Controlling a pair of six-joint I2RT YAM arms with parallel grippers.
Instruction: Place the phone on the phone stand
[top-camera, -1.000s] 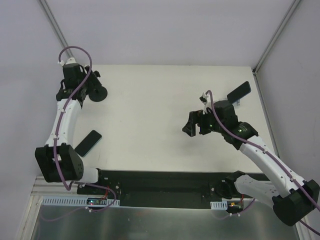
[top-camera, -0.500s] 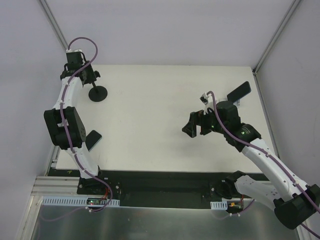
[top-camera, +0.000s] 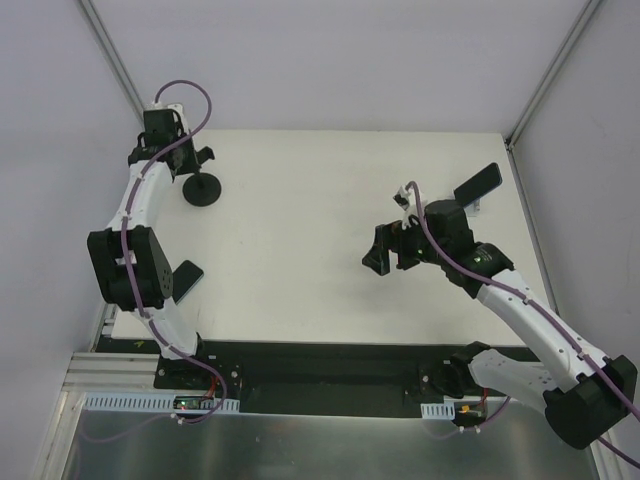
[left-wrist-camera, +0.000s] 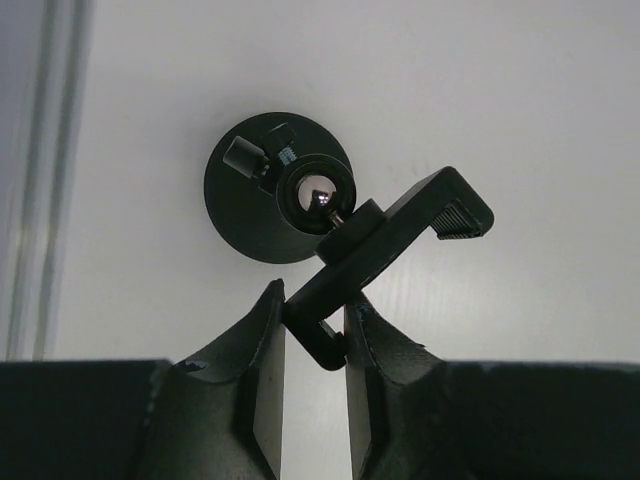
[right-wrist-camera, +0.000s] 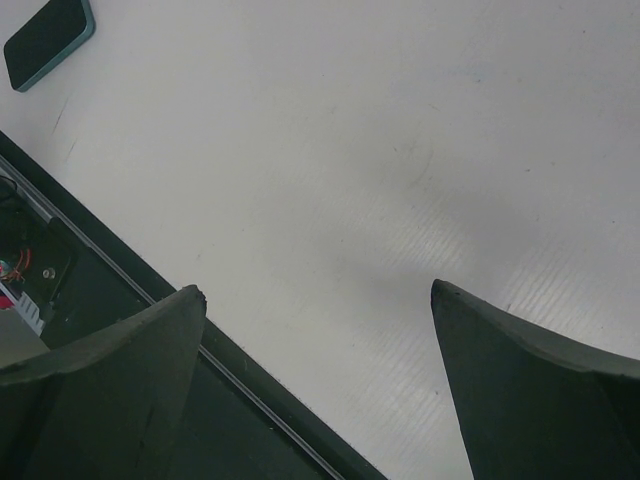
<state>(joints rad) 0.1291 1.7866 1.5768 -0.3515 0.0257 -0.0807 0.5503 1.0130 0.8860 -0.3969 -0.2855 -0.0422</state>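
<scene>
Left fingers: my left gripper (left-wrist-camera: 315, 297) is narrowed to a slit. Its fingers (left-wrist-camera: 262, 340) press from both sides on the hooked lower end of the clamp (left-wrist-camera: 400, 230), and I hold nothing else.
Clamp: it sits skewed on the ball joint atop the black pole stand (left-wrist-camera: 265, 215), with its ribbed far end free in the air.
Right fingers: my right gripper (right-wrist-camera: 318, 292) is spread wide and empty. It hangs over the table (top-camera: 300, 200), well to the right of the pole stand and nearer my bases.
Phone: the phone (top-camera: 478, 183) is a tilted black slab far to the right of the pole stand, by the table's right edge.
Pale stand: another stand (top-camera: 478, 207) shows as a small pale piece just under the phone. The phone seems to lean on it, but it is too small to be sure.
Second phone: the second phone (right-wrist-camera: 48, 40) is teal-edged and lies flat on the pole stand's side of the table, nearer my bases. My left arm partly hides it from above.
Step in hand: I am pulling the black pole stand across the table; the placing is still to come. My left grip is on the clamp of what looks like the task's phone stand.
Next move: it calls for letting go of the clamp without tipping the pole stand, then placing a phone on it.
</scene>
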